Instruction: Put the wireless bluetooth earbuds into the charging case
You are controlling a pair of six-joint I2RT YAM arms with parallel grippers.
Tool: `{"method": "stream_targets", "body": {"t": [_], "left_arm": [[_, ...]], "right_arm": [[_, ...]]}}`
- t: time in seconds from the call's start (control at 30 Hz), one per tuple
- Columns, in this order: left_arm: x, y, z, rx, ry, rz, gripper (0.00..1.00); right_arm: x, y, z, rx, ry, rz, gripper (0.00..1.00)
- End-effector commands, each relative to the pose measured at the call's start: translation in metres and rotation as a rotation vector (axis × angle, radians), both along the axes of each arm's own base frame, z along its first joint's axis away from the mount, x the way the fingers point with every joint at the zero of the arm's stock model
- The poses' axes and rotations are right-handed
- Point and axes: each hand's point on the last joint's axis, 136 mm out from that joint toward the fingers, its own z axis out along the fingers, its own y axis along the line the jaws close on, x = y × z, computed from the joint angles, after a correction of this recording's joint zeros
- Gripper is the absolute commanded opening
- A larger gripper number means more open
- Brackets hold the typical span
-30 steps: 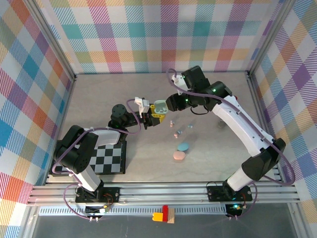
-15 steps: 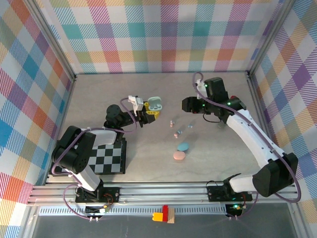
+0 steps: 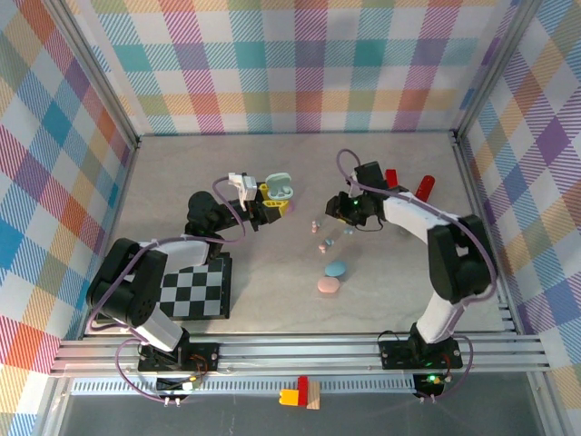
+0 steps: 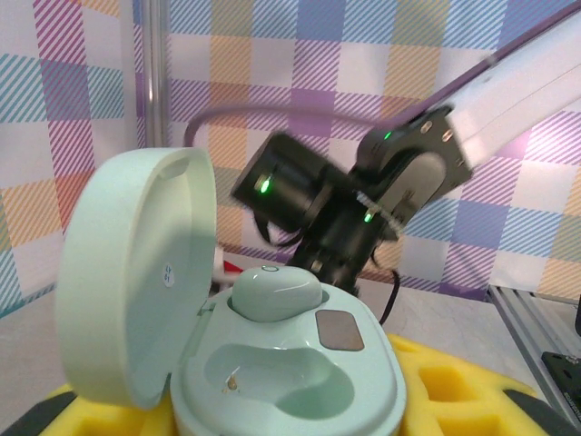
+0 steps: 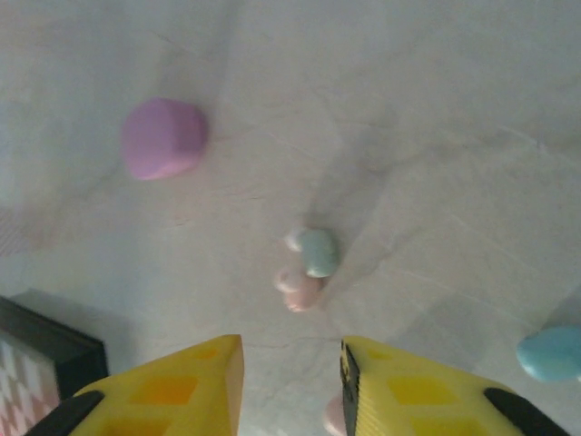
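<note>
Mint plastic sits in my left claw: the charging case, clamped between the yellow pads, its lid swung up to the left. One mint earbud lies seated in the far well; the near well is bare. My right claw hangs low over the table, fingers apart with nothing between them. Just past its tips, a mint bud and a pink bud lie touching each other on the table, apart from the case.
</note>
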Motion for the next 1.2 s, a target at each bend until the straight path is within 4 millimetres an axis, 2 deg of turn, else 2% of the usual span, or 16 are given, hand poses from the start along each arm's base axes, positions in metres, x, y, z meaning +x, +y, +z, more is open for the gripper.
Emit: {"method": "stream_targets", "body": {"t": [0.0, 0.13, 0.6, 0.8, 1.0, 1.17], "left_arm": [[-0.008, 0.004, 0.013, 0.005, -0.057, -0.003, 0.3], [-0.009, 0.005, 0.012, 0.024, -0.057, 0.0, 0.3], [-0.011, 0.002, 0.008, 0.031, -0.049, -0.006, 0.3], [-0.01, 0.001, 0.005, 0.034, -0.045, -0.009, 0.3], [-0.009, 0.0, 0.004, 0.035, -0.04, -0.009, 0.3], [-0.009, -0.001, 0.003, 0.036, -0.037, -0.015, 0.3]], "right_arm": [[0.014, 0.014, -0.006, 0.067, 0.026, 0.0, 0.32], [0.014, 0.023, -0.023, 0.086, 0.069, 0.029, 0.32], [0.015, 0.034, -0.054, 0.099, 0.146, 0.085, 0.31], [0.011, 0.034, -0.057, 0.08, 0.157, 0.115, 0.25], [0.013, 0.02, -0.049, 0.013, 0.121, 0.08, 0.2], [0.02, 0.003, -0.04, -0.02, 0.078, 0.018, 0.2]]}}
